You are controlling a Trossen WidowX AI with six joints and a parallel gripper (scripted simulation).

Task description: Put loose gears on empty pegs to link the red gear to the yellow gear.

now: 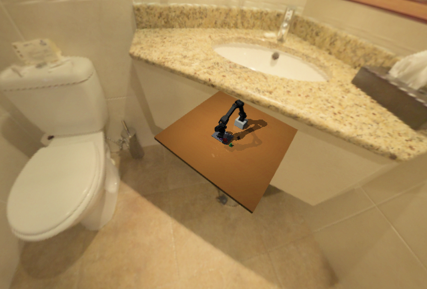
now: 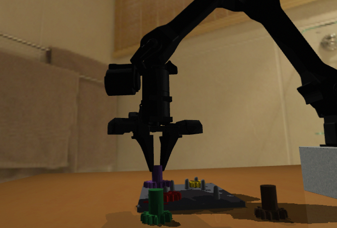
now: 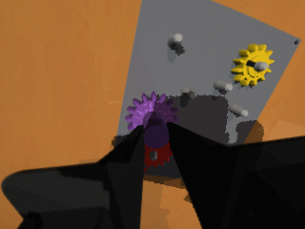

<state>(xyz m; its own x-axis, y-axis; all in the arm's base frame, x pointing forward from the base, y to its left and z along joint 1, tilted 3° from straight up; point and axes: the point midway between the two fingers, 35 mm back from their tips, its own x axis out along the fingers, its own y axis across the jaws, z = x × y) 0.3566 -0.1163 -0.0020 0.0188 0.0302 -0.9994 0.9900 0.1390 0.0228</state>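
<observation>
Purple Gear Held at the Board's Edge

The fingers are closed most of the way, gripping the stem of the purple gear. Taking the grey board as landmark, this gear is over one end of it, close beside the red gear; whether it sits flat I cannot tell. The yellow gear is on a peg toward the board's other end.

The exterior view shows a green gear and a brown gear off the board, both upright, stems up; the wrist view shows neither. The wrist view, in turn, lays out the bare pegs from above (a handier look than the side one), with the red gear partly hidden by the purple stem.

Counted: one purple, one red, one yellow, one green, one brown; four bare pegs in the wrist view.

The surface is orange-brown. Around the board and surface, the top view shows a bathroom: a toilet, a speckled stone counter with an oval sink, and a tiled floor.
</observation>
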